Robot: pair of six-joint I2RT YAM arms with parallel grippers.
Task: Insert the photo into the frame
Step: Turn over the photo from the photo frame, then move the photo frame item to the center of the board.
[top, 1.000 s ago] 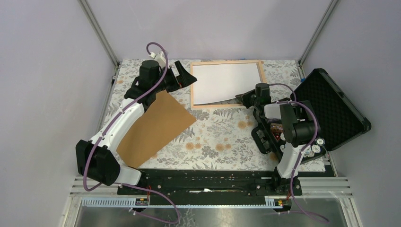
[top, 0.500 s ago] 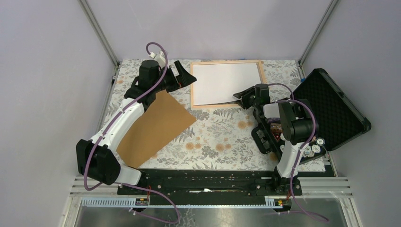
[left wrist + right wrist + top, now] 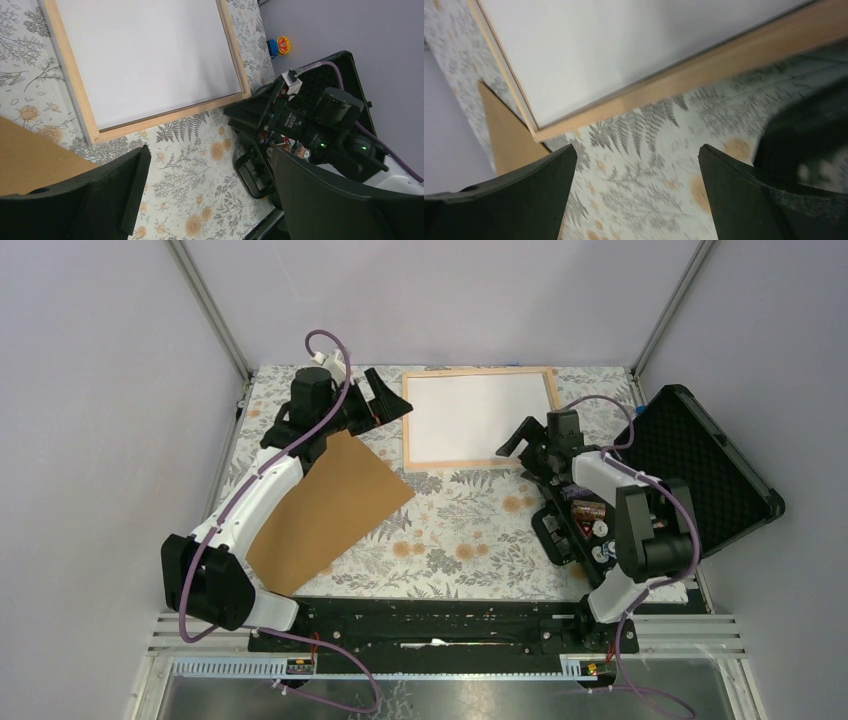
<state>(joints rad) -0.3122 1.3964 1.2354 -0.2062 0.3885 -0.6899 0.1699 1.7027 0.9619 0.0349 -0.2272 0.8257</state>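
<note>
Nearest you, on the left of the desk [image 3: 470, 530], lies the frame's backing board. I take the photo to be back up in the frame, since only a plain white sheet shows and no print. The board rests flat and free. Its long axis slants from near-left to far-right, and one corner comes near the near-left corner of the frame [image 3: 450, 465].

Your left tool [image 3: 392, 395] hangs just past the board's far end, fingers spread wide with nothing between them. Your right tool [image 3: 518, 438] is also spread and empty, at the frame's near rail toward its right end, with the open black case [image 3: 710, 475] on its right.

Farthest off, the frame lies flat with its long axis running left to right and a white sheet [image 3: 480, 415] filling it.

So the board lies back toward you and leftward from the left tool, and well apart from the right one. The left arm looks the nearer. Expect to swing the board's long axis round to match the frame's.
</note>
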